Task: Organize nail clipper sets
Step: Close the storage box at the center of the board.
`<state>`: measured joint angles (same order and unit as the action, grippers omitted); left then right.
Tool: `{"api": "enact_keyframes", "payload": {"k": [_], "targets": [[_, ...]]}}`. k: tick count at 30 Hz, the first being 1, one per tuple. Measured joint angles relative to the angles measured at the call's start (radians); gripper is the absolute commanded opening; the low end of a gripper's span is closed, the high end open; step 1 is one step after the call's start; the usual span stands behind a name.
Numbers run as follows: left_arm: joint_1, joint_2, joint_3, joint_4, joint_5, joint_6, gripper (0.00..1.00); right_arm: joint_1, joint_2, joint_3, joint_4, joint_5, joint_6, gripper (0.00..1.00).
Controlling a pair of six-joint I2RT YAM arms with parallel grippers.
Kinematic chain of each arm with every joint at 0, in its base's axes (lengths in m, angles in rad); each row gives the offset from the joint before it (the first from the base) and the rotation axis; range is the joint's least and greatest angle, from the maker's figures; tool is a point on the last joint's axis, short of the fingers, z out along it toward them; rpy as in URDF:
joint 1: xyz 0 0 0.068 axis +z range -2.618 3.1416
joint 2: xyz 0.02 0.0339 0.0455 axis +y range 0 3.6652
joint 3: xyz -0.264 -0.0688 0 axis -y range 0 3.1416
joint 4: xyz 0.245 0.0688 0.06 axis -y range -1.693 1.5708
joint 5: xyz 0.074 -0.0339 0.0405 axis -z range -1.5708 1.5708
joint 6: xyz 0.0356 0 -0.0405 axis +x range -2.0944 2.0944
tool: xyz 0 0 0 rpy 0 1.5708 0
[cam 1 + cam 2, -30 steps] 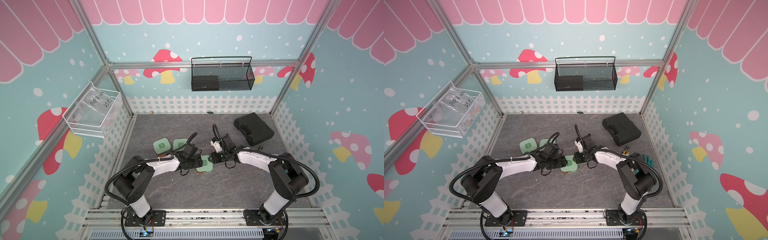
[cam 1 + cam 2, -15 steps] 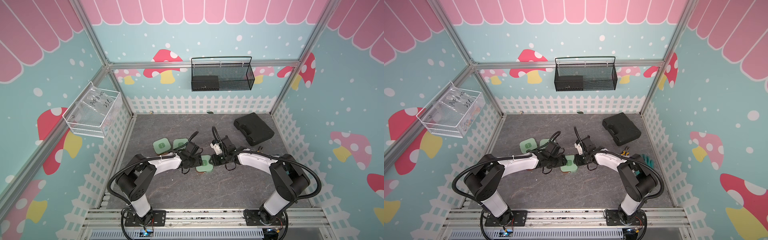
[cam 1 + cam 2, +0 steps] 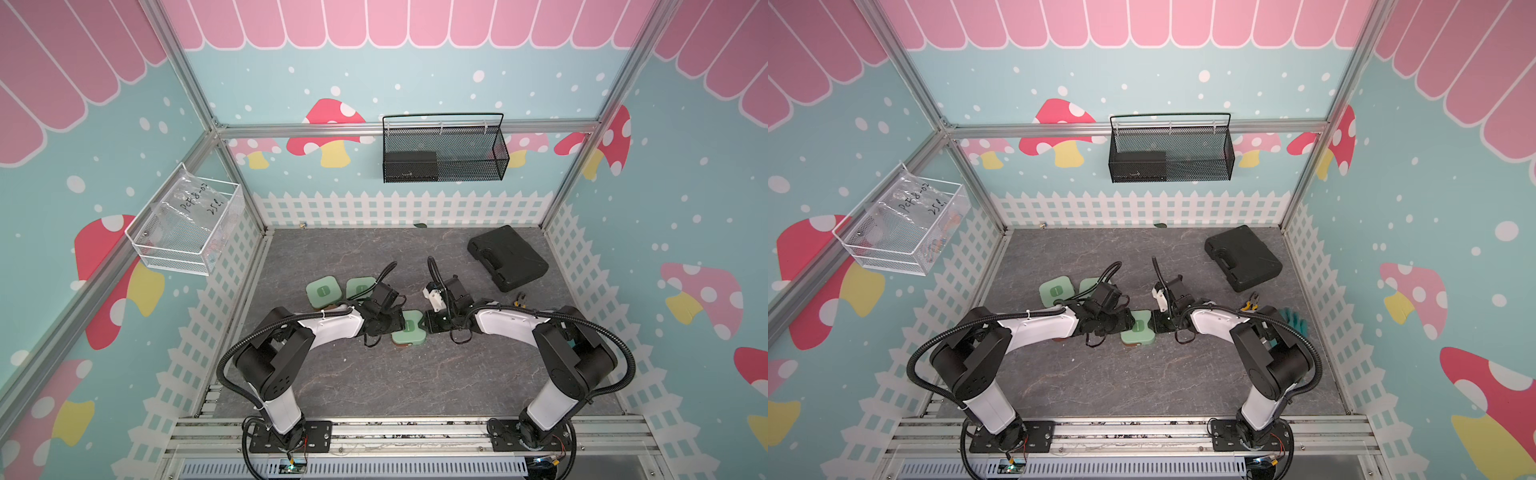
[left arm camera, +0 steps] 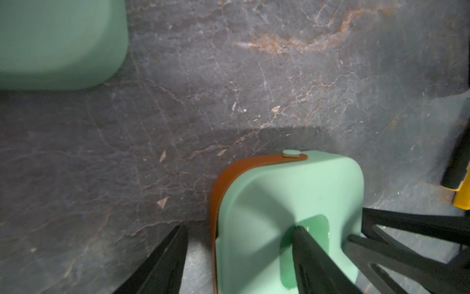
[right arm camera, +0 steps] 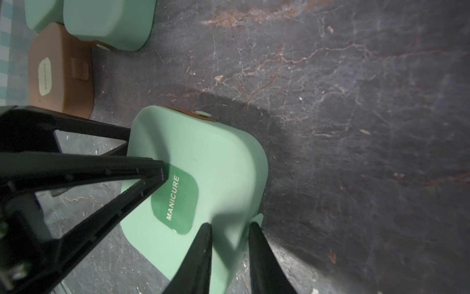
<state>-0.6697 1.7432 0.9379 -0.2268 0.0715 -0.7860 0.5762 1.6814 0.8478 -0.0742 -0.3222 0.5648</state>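
Inspection of my own station.

1. Item: the mint green case (image 3: 409,328) lies label up on the table (image 3: 374,382), about mid-table, directly between my two pincers. Its "MANICURE" label (image 5: 175,201) reads clearly in the right wrist view. A brown strap (image 4: 221,183) runs round one corner.

2. My left pincer (image 4: 239,229) stands open. One finger (image 4: 312,254) rests on the case's label. The other finger (image 4: 162,259) stands off the strapped side, with bare table showing in the gap.

3. My right pincer (image 5: 230,226) has its jaws drawn narrow about the opposite rim, one finger over the lid and one just outside it. I cannot tell whether they are clamped.

4. Other stock: a second mint case (image 3: 324,291) and a third mint case (image 3: 360,286) sit side by side behind my left arm. The brown case (image 5: 61,71) is just beside them.

5. The black tool case (image 3: 507,257) lies well apart, at the far right.
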Motion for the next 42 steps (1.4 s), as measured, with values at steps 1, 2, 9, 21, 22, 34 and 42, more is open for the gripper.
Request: {"api": "enact_keyframes", "payload": {"k": [1,2,9,21,22,34,42], "targets": [[0.0,0.0,-0.003,0.009,0.003,-0.003,0.65,-0.002,-0.005,-0.018,0.027,-0.005,0.01,0.27],[0.0,0.0,-0.006,0.017,0.006,-0.004,0.65,-0.002,-0.01,-0.033,0.047,-0.006,0.018,0.28],[0.001,0.0,-0.029,0.074,0.023,-0.021,0.63,-0.006,-0.029,-0.154,0.245,-0.06,0.101,0.3],[0.002,-0.005,-0.052,0.114,0.02,-0.048,0.61,-0.013,-0.029,-0.262,0.438,-0.121,0.2,0.33],[0.002,-0.005,-0.055,0.119,0.021,-0.051,0.61,-0.014,-0.03,-0.272,0.454,-0.129,0.211,0.33],[-0.002,-0.024,-0.069,0.144,0.01,-0.074,0.76,-0.038,-0.077,-0.274,0.35,-0.19,0.176,0.49],[0.122,-0.221,-0.047,-0.083,-0.134,0.009,0.86,-0.179,-0.336,-0.062,0.048,0.133,-0.103,0.56]]}}
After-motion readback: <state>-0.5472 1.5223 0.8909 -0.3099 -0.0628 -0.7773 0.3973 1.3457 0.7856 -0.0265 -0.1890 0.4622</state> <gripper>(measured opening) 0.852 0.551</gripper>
